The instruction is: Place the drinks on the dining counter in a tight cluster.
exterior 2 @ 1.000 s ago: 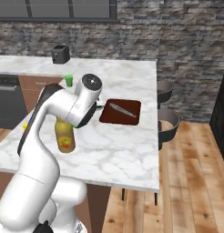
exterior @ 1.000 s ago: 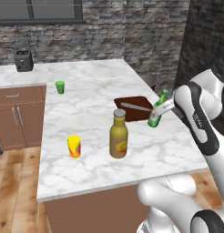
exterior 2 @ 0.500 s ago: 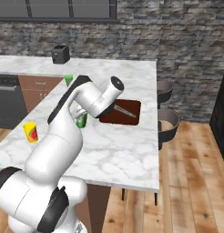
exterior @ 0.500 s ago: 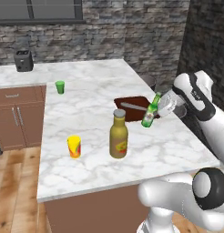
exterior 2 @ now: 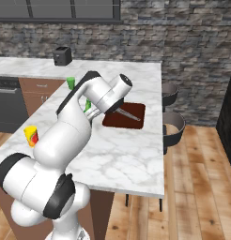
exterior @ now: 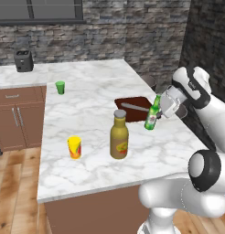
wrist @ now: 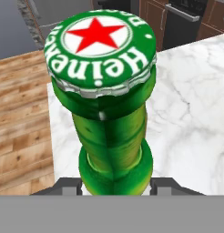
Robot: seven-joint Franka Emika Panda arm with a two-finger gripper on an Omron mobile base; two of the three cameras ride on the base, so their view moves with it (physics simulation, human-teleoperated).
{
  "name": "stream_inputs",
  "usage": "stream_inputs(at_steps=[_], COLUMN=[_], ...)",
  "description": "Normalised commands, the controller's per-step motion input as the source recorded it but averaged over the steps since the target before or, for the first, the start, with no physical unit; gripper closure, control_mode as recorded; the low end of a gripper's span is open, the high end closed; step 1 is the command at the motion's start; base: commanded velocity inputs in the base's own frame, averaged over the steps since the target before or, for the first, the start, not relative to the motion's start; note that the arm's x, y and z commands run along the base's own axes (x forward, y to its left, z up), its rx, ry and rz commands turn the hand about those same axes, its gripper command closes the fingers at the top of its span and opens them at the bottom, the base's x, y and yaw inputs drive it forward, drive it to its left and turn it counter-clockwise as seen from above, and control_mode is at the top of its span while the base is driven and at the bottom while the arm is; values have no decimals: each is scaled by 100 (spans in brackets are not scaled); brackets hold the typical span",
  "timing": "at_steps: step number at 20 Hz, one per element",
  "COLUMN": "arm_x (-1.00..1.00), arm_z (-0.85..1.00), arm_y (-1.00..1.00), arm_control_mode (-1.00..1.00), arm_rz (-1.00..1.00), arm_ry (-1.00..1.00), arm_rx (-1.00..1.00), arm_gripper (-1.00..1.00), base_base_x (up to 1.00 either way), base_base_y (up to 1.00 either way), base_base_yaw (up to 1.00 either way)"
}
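Note:
My gripper (exterior: pixel 161 109) is shut on the slim green bottle (exterior: pixel 152 114), holding it slightly tilted low over the dining counter (exterior: pixel 87 114), by the right end of the cutting board. In the hand view the green bottle (wrist: pixel 114 127), with its red-star cap, stands between my fingertips (wrist: pixel 68 185). The big mustard-amber bottle (exterior: pixel 119 135) stands upright on the marble, a short way left and nearer than the green one. From the right base view my arm hides most of the green bottle (exterior 2: pixel 88 105) and all of the amber one. The small pale-blue bottle is out of view.
A brown cutting board (exterior: pixel 132 104) with a knife lies behind the green bottle. A yellow cup (exterior: pixel 74 147) stands near the front left, a green cup (exterior: pixel 60 87) at the far left, a toaster (exterior: pixel 24 61) on the back worktop. Two stools (exterior 2: pixel 173 124) line the counter's right side.
My gripper has carried the green bottle a little left and down, closer to the amber bottle, and the bottle now stands more upright. The other things have not moved.

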Motion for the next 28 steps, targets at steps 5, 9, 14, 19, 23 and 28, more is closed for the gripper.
stream_inputs(at_steps=[5, 9, 14, 19, 23, 28], arm_x=[-26, -7, 2, 22, 13, 20], arm_z=[-50, -44, -39, -25, -5, -21], arm_y=[26, 2, 0, 0, 0, 0], arm_control_mode=[-100, -100, -100, -100, -100, -100], arm_rz=[0, 0, 0, 0, 0, 0], arm_ry=[-12, -10, 2, 16, 12, 5], arm_rx=[-8, -7, -4, -1, 0, 0], arm_gripper=[100, 100, 100, 100, 100, 100], base_base_x=[0, 0, 0, 0, 0, 0], base_base_y=[0, 0, 0, 0, 0, 0], base_base_yaw=[0, 0, 0, 0, 0, 0])
